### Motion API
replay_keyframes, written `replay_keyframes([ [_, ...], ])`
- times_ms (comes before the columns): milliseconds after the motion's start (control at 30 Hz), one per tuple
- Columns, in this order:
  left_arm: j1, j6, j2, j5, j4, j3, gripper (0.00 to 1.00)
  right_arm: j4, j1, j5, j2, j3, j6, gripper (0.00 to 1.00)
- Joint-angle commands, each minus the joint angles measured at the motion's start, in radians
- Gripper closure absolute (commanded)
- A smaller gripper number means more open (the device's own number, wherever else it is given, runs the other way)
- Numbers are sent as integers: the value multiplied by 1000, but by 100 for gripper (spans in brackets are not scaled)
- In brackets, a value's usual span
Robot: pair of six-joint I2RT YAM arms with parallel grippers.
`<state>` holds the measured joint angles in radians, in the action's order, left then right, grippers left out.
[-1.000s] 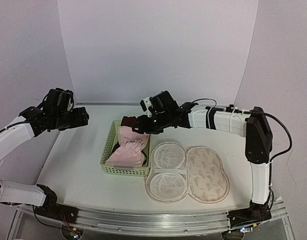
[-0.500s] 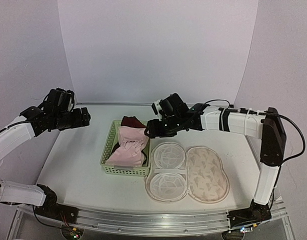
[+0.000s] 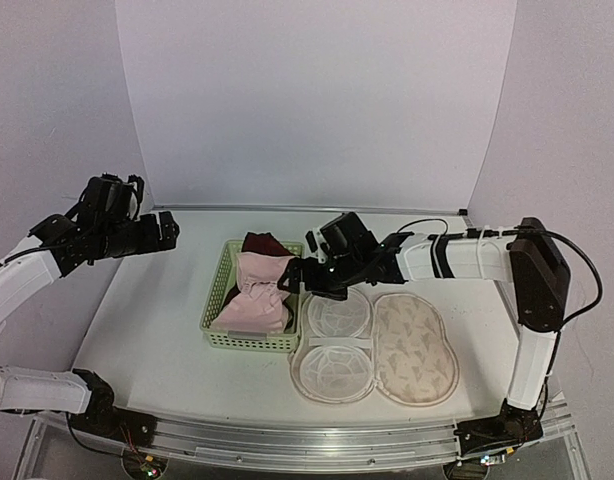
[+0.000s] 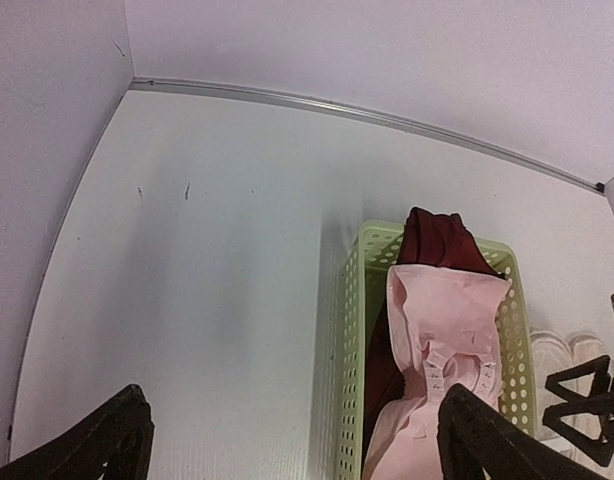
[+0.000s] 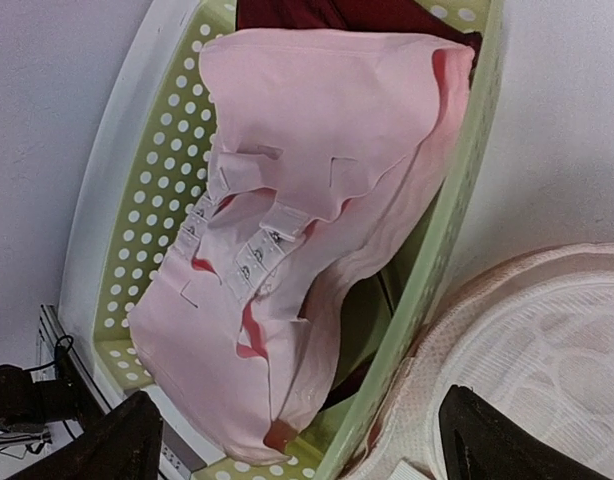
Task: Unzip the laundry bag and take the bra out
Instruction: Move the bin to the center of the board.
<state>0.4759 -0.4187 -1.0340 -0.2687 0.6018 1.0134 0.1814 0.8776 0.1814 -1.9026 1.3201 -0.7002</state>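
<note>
The laundry bag (image 3: pixel 415 345) lies unzipped and spread flat, its white mesh cups (image 3: pixel 335 340) on the left and its leaf-printed lobes on the right. The mesh edge also shows in the right wrist view (image 5: pixel 547 340). The pink bra (image 3: pixel 259 290) lies in the light-green basket (image 3: pixel 219 290), also seen from both wrists (image 4: pixel 442 320) (image 5: pixel 307 150). My right gripper (image 3: pixel 299 275) is open and empty (image 5: pixel 302 445), over the basket's right rim beside the bag. My left gripper (image 3: pixel 167 232) is open and empty (image 4: pixel 297 450), raised at the far left.
A dark red garment (image 3: pixel 262 243) lies under the bra at the basket's far end (image 4: pixel 437 238). The basket's right wall (image 5: pixel 457 230) touches the bag's edge. A white backdrop encloses the table on three sides.
My right gripper has drawn back from over the basket's far end and come nearer, to the basket's right rim. The bra stays in the basket. My left arm stayed almost still.
</note>
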Motion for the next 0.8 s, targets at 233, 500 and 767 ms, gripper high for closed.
replay_keyframes([
  [233, -5, 50, 71, -4, 12, 47, 1, -165, 21, 94, -157, 141, -155, 2],
  [500, -5, 51, 85, 0, 12, 30, 1, -168, 52, 147, -303, 336, -219, 2],
  [767, -6, 52, 93, 6, 16, 33, 0, -164, 66, 157, -497, 602, -297, 2],
])
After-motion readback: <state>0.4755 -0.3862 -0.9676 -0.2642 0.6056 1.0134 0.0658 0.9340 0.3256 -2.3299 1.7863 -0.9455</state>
